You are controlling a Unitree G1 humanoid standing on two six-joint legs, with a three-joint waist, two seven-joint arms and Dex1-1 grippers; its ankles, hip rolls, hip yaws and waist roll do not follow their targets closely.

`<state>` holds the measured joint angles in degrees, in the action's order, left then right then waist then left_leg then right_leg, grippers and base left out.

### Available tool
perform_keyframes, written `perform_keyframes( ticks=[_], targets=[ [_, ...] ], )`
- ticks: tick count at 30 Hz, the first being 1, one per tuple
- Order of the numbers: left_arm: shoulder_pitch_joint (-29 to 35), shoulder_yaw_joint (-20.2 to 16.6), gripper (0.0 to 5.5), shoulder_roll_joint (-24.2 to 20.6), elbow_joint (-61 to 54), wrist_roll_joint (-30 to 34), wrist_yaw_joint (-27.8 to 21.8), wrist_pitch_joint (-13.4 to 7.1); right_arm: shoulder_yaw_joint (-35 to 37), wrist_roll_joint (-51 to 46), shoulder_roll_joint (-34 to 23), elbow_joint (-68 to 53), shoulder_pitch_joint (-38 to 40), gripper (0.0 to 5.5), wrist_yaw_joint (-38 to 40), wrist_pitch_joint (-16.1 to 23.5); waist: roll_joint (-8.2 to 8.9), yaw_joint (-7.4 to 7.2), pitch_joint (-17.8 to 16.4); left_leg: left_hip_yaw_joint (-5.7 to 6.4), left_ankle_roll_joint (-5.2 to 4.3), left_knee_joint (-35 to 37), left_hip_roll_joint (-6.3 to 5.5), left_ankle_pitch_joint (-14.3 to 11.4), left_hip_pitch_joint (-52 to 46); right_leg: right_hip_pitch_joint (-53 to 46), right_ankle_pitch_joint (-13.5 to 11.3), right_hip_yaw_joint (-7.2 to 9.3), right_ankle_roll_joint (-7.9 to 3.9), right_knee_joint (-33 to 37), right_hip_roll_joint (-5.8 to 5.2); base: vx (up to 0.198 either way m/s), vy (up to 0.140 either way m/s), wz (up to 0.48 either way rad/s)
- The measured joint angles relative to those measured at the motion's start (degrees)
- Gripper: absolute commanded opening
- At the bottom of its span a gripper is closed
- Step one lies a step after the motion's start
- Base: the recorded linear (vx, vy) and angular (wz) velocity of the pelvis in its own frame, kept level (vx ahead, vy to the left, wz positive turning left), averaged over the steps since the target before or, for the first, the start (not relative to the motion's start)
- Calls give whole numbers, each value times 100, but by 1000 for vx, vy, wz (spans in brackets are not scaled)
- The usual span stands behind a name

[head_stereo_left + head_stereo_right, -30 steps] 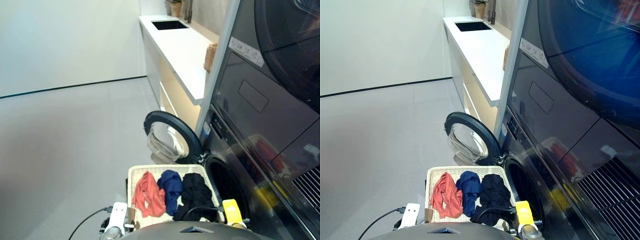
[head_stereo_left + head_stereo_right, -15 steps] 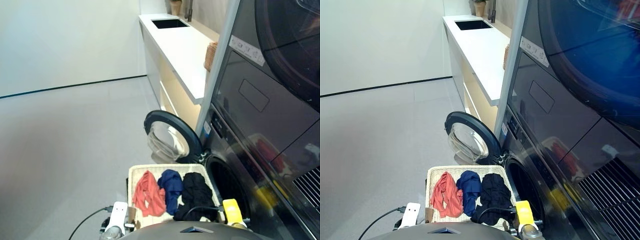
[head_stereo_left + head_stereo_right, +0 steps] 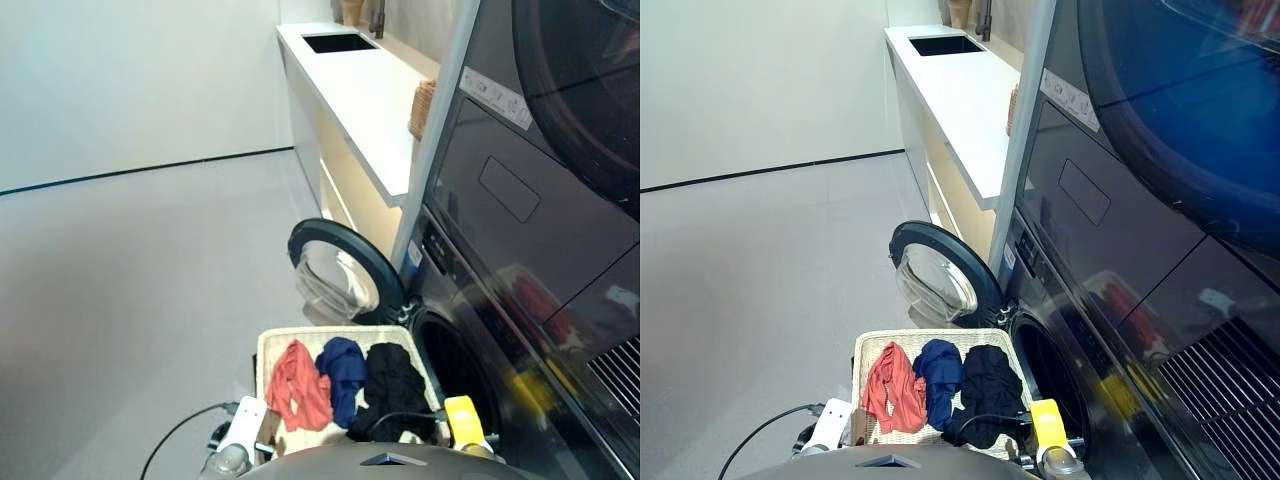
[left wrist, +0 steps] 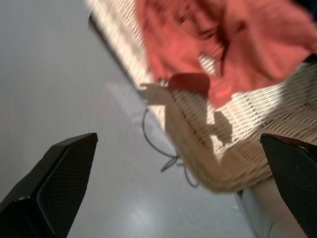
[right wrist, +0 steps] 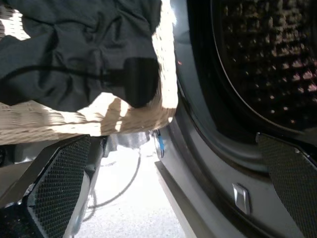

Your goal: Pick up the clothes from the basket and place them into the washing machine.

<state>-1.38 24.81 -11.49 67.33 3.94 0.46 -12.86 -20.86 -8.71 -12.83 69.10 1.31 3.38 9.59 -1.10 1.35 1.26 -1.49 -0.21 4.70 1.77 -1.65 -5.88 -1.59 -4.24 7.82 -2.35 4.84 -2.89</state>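
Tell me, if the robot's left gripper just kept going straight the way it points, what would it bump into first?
Probably the near rim of the basket, which lies between the open fingers of the left gripper, with the coral-red garment just beyond. Depth is hard to judge, so it might meet the floor first.

Both arms hang low, left tool [image 4: 178, 198] and right tool [image 5: 173, 198] spread wide, holding nothing.

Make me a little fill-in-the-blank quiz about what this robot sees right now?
1. The basket holds ____ garments.
2. Between the coral-red garment and the black garment lies the ____ one.
3. The washing machine door stands ____.
4. The left claw is open and holds ____.

Missing words: three; navy blue; open; nothing
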Motion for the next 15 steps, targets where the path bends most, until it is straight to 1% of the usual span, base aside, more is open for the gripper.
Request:
perform_keyframes(
  ticks=[1, 4, 5, 7, 8, 9, 10, 11, 12, 13, 14, 15],
  targets=[
    [41, 35, 550, -27, -74, 85, 1, -59, -35, 101, -12, -73, -27, 550, -16, 65, 0, -3, -24, -1, -3, -2, 1, 5, 14, 14, -3, 1, 4, 0, 2, -85, 9, 9],
    [246, 209, 550, -152, -243, 314, 22, -98, -240, 182, -52, -252, -172, 550, -42, 110, -31, -15, -91, -11, -12, -51, 0, 13, 236, 215, -34, 2, 16, -8, 4, -102, 13, 5],
    [380, 204, 550, -181, -244, 323, 55, -98, -342, 183, -61, -266, -307, 550, -47, 110, -30, -17, -159, -19, -16, -108, -1, 17, 377, 348, -59, 0, 37, -35, 4, -147, 18, 6],
    [690, 230, 550, -245, -251, 318, 104, -101, -448, 255, -93, -376, -549, 550, -81, 113, -24, -19, -354, -16, -31, -174, -5, 61, 592, 571, -117, -1, 78, -87, 1, -238, 17, 16],
    [827, 228, 550, -254, -271, 313, 171, -103, -556, 290, -133, -476, -653, 550, -84, 115, -16, -33, -429, -19, -45, -351, -11, 49, 823, 783, -109, -1, 72, -231, 19, -271, 19, 79],
    [1110, 350, 550, -321, -317, 300, 244, -109, -679, 292, -187, -590, -892, 550, -87, 142, 32, -75, -596, -24, -53, -721, -60, 17, 1261, 1174, -33, -5, 83, -558, -55, -220, 28, 124],
    [1395, 399, 550, -352, -322, 298, 265, -140, -696, 296, -228, -669, -1153, 550, -86, 193, 5, -114, -821, -28, -48, -807, -92, 13, 1436, 1376, -45, 9, 108, -701, -44, -172, 28, 104],
    [1596, 433, 550, -372, -328, 279, 310, -145, -767, 295, -275, -822, -1322, 550, -78, 198, 21, -134, -911, -29, -39, -892, -89, 8, 1665, 1680, 3, -8, 119, -932, -60, -114, 21, 26],
    [1793, 428, 550, -386, -318, 245, 344, -168, -819, 294, -303, -952, -1450, 550, -77, 236, 72, -131, -992, -49, -39, -1035, -103, 8, 1900, 1978, 69, -10, 128, -1196, -89, -73, 19, 18],
    [2008, 426, 550, -389, -280, 175, 400, -178, -825, 289, -304, -1066, -1608, 550, -61, 241, 130, -146, -1125, -44, -41, -1170, -123, -2, 2092, 2216, 147, -11, 128, -1450, -119, -54, 13, 43],
    [2163, 429, 550, -396, -271, 173, 448, -183, -831, 288, -307, -1174, -1721, 550, -40, 247, 179, -144, -1189, -44, -54, -1276, -133, -15, 2245, 2397, 224, -16, 116, -1615, -140, 0, 0, 0],
    [2283, 479, 550, -410, -270, 174, 495, -186, -840, 288, -314, -1240, -1749, 550, -20, 311, 218, -152, -1226, -44, -74, -1430, -145, -61, 2448, 2622, 283, -29, 135, -1810, -166, 0, 0, 0]
  ],
)
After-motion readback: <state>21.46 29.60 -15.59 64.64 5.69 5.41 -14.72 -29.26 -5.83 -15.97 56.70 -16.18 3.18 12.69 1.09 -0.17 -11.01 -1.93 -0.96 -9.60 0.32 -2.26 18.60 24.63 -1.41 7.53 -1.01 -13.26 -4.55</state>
